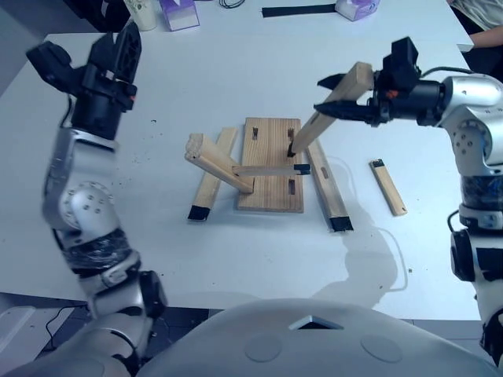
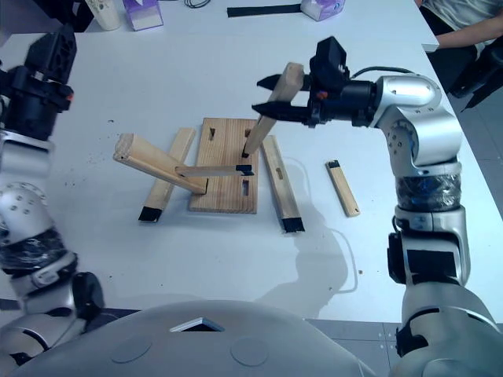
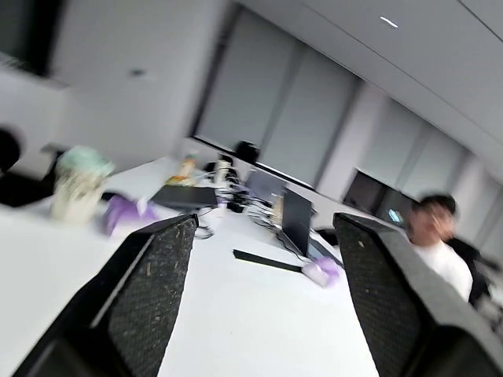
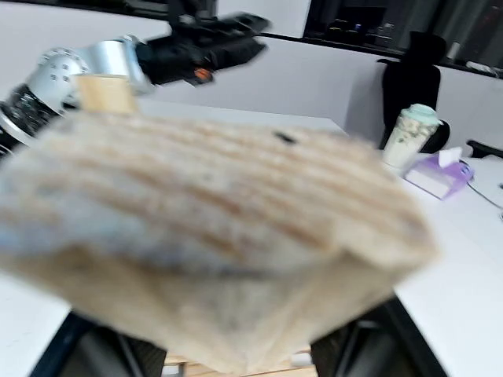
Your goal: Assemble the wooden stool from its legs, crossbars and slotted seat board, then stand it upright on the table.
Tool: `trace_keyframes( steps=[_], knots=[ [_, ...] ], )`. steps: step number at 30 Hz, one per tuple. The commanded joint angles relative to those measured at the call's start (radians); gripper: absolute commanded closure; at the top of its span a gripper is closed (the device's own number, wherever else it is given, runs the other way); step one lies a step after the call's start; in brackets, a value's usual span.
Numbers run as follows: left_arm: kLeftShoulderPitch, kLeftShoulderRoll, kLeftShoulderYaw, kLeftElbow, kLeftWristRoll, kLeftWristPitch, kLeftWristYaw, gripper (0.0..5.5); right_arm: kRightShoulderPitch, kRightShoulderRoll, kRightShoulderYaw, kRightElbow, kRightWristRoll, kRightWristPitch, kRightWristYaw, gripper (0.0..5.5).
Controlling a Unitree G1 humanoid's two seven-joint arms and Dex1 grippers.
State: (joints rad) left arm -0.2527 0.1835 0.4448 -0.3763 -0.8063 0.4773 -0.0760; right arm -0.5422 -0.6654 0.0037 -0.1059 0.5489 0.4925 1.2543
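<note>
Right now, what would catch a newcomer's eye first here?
The right tool holds a leg tilted, its lower end at a slot of the board mid-table. A second leg leans off the board's left edge, with a crossbar running from it toward the first. The left tool hangs high over the table's left, open and empty.

Seat board (image 1: 267, 192) central on table (image 1: 196, 259), leg (image 1: 206, 192) flat left of it, another leg (image 1: 330, 196) right, crossbar (image 1: 388, 187) farther right
</note>
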Motion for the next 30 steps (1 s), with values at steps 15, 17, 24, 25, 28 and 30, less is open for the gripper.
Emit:
trace_keyframes(
  steps=[15,17,24,25,28,30],
  knots=[
    [0.052,0.013,0.002,-0.052,-0.028,0.042,0.123,2.29,0.178,-0.048,-0.031,-0.181,0.12,0.093,-0.035,3.48],
    [0.056,0.012,-0.002,-0.054,-0.03,0.042,0.124,2.29,0.183,-0.042,-0.021,-0.171,0.112,0.086,-0.033,3.48],
    [0.129,-0.006,-0.074,-0.095,-0.022,0.056,0.098,2.29,0.178,-0.045,0.021,-0.142,0.077,0.054,-0.021,3.48],
    [0.145,-0.008,-0.082,-0.102,-0.022,0.057,0.095,2.29,0.174,-0.05,0.03,-0.136,0.068,0.046,-0.015,3.49],
    [0.185,-0.023,-0.107,-0.119,-0.019,0.053,0.093,2.29,0.149,-0.067,0.063,-0.106,0.027,0.014,0.007,3.49],
    [0.203,-0.034,-0.127,-0.132,-0.011,0.046,0.091,2.29,0.138,-0.08,0.083,-0.086,-0.005,-0.011,0.016,3.49]
  ],
)
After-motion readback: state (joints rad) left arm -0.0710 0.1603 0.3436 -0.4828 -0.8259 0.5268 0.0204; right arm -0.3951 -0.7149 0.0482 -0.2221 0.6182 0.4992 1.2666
